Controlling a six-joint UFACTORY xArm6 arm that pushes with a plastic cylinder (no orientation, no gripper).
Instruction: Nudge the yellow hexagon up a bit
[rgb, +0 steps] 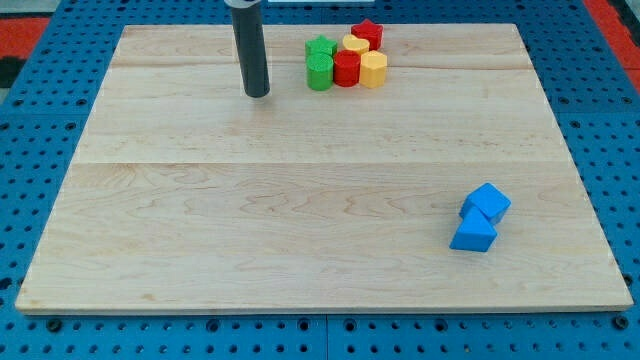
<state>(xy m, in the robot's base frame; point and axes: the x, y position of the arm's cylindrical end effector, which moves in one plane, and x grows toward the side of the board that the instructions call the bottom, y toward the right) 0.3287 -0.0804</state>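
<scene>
The yellow hexagon (373, 69) stands near the view's top centre, at the right end of a tight cluster. Touching its left is a red cylinder (346, 68), then a green cylinder (319, 71). Behind them are a green star-like block (321, 48), a second yellow block (355, 44) and a red star (368, 34). My tip (257, 93) rests on the wooden board (300, 200), well to the left of the cluster, about a block's width or more from the green cylinder and touching no block.
Two blue blocks sit at the view's lower right: a blue cube (486, 202) and a blue triangular block (474, 234), touching each other. A blue pegboard surface surrounds the board.
</scene>
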